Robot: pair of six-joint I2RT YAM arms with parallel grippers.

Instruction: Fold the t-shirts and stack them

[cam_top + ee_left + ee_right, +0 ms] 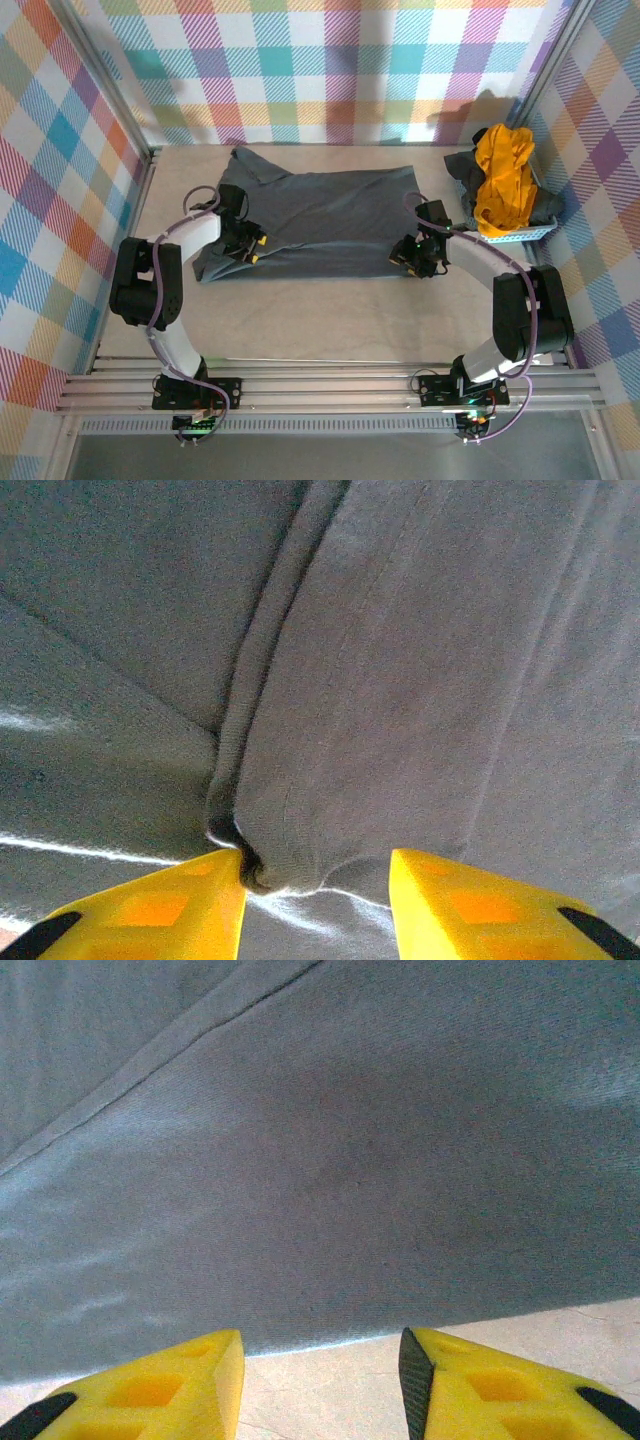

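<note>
Yellow fingertips (150, 910) of the left gripper (316, 868) stood apart over a rolled hem of the slate-grey t-shirt (320, 215), with a small lump of cloth lying between them, unpinched. At the opposite corner the right gripper (320, 1345) was likewise spread wide, poised where the shirt's near edge met the bare table (330, 320).

The shirt lay spread across the middle of the table, its far left corner rumpled, an arm at each near corner. A mustard-yellow t-shirt (502, 175) and a dark grey t-shirt (460, 170) were heaped in a light blue basket (525, 235) at the far right, neither yet folded.

The likeliest trouble lay in an uneven grab. On the left, the cloth was doubled over itself, so closing there could have caught only one layer, or both, and dragged the fold crooked. On the right, the fingers sat so near the hem that they might have closed on bare table and missed it. With one corner lifted and the other left behind, the shirt would have twisted rather than folded flat.
</note>
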